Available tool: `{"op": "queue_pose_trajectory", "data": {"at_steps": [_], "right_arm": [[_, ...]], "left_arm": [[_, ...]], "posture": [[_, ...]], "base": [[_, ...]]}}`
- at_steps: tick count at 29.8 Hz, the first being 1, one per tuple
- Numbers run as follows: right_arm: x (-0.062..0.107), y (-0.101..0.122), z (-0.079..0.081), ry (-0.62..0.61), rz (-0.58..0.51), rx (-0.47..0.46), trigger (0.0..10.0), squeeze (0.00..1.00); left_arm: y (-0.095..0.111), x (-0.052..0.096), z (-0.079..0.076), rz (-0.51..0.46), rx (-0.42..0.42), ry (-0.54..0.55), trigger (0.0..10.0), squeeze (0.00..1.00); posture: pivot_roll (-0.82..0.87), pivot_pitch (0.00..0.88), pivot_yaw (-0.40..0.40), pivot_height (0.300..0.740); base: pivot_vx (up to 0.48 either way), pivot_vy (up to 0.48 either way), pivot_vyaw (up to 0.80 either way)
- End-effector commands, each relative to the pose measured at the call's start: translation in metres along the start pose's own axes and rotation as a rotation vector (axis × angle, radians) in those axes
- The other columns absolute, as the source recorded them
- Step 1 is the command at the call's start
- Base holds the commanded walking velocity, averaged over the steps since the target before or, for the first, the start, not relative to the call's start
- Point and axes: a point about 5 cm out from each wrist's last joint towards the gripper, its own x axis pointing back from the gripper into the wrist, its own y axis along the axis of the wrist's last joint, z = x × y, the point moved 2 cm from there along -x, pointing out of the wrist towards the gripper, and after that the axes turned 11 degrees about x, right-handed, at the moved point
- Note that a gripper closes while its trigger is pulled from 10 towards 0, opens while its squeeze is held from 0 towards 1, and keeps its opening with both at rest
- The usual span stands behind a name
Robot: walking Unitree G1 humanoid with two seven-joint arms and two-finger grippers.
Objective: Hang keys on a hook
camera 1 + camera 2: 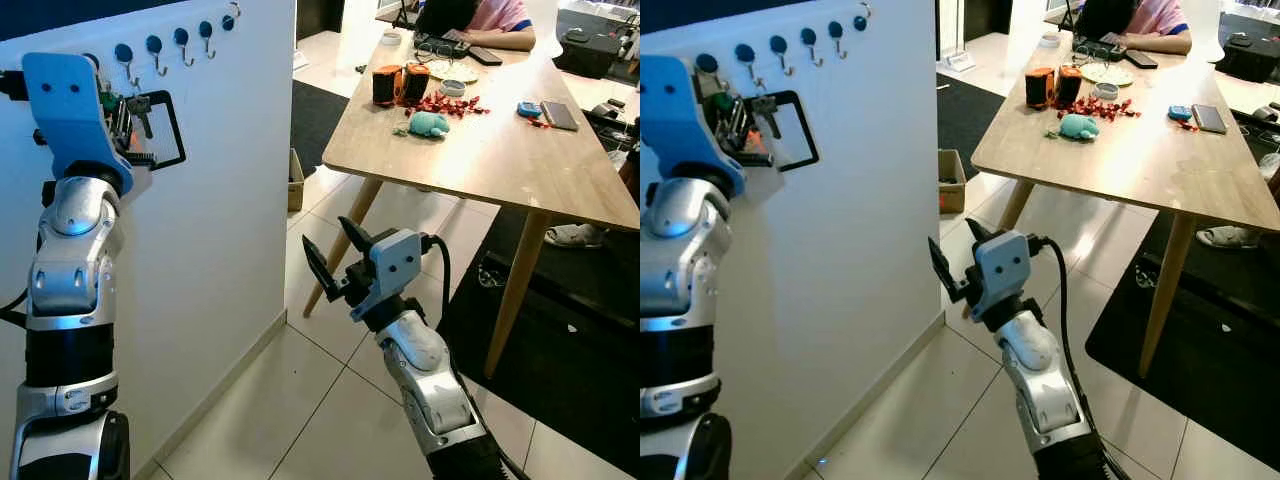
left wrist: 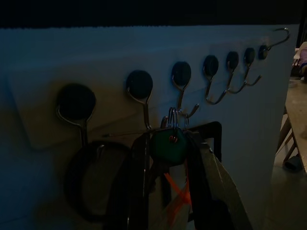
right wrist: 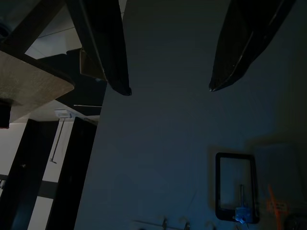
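A white wall [image 1: 230,200] carries a row of hooks [image 1: 181,43].

Left end effector [image 2: 168,191] clamps keys [image 2: 169,146]; key ring at hook [image 2: 181,88] on dim white wall [image 2: 144,48].
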Motion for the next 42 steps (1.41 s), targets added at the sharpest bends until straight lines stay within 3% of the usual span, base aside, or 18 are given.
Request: {"op": "queue_pose_trajectory", "data": {"at_steps": [1, 11, 27, 42], "right_arm": [[0.001, -0.004, 0.003, 0.011, 0.013, -0.01, 10.0, 0.0], [0.002, -0.004, 0.004, 0.008, 0.015, -0.011, 10.0, 0.0], [0.002, -0.004, 0.005, 0.007, 0.016, -0.014, 10.0, 0.0], [0.002, -0.005, 0.004, 0.002, 0.016, -0.013, 10.0, 0.0]], "left_arm": [[0.002, 0.0, -0.005, -0.006, 0.011, -0.017, 10.0, 0.0], [0.015, -0.004, -0.012, -0.044, 0.056, -0.04, 10.0, 0.0], [0.0, -0.019, -0.033, 0.033, -0.014, -0.089, 10.0, 0.0], [0.013, -0.037, -0.017, -0.014, 0.002, 0.058, 10.0, 0.0]], "posture": [[0.14, 0.192, -0.007, 0.74], [0.14, 0.195, -0.004, 0.74], [0.14, 0.199, 0.002, 0.74], [0.14, 0.197, 0.005, 0.74]], "base": [[0.0, 0.0, 0.0], [0.0, 0.0, 0.0], [0.0, 0.0, 0.0], [0.0, 0.0, 0.0]]}}
